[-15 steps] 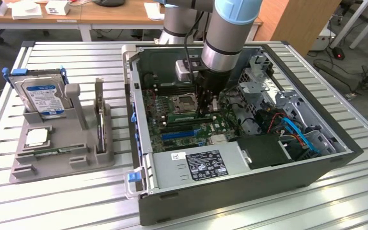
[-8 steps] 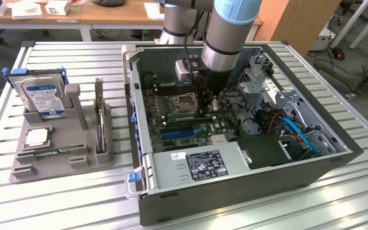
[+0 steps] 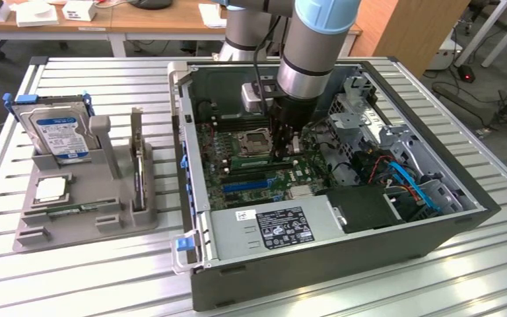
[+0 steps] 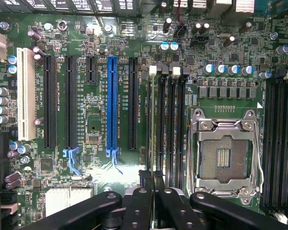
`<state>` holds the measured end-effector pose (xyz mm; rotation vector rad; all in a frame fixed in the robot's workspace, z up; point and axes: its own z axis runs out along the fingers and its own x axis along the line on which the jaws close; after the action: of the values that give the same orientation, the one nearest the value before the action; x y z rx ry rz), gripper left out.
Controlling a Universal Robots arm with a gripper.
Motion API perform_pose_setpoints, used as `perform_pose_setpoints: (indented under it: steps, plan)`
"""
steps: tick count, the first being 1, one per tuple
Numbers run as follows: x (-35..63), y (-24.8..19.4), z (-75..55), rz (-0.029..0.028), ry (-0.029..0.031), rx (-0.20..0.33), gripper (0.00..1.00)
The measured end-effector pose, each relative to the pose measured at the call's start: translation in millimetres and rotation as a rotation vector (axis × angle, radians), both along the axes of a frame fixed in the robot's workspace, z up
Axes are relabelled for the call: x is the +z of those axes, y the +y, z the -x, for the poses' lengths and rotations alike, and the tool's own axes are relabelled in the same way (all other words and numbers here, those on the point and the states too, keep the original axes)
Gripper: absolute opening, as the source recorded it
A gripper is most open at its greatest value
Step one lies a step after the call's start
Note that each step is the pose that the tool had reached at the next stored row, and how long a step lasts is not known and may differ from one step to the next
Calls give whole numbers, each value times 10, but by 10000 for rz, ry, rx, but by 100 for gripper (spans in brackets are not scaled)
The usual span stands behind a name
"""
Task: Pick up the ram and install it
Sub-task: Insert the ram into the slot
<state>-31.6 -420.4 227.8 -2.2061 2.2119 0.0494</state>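
End effector pressed together, pinching the ram on edge. I see it center frame, inside the PC case, at the memory slots beside the CPU socket.

A ribbed table of pale, brushed-looking metal meets a computer case in matt dark grey metal. The motherboard gleams with glossy green lacquer, a smooth blue plastic slot and a CPU socket framed in bright polished metal. The gripper is matt black, the holder dull grey plastic, and the hard drive silvery metal under a glossy label.
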Motion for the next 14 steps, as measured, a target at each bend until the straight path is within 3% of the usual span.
perform_pose_setpoints:
  steps: [14]
  plan:
    - [-1,0,9,-1,-29,-24,11]
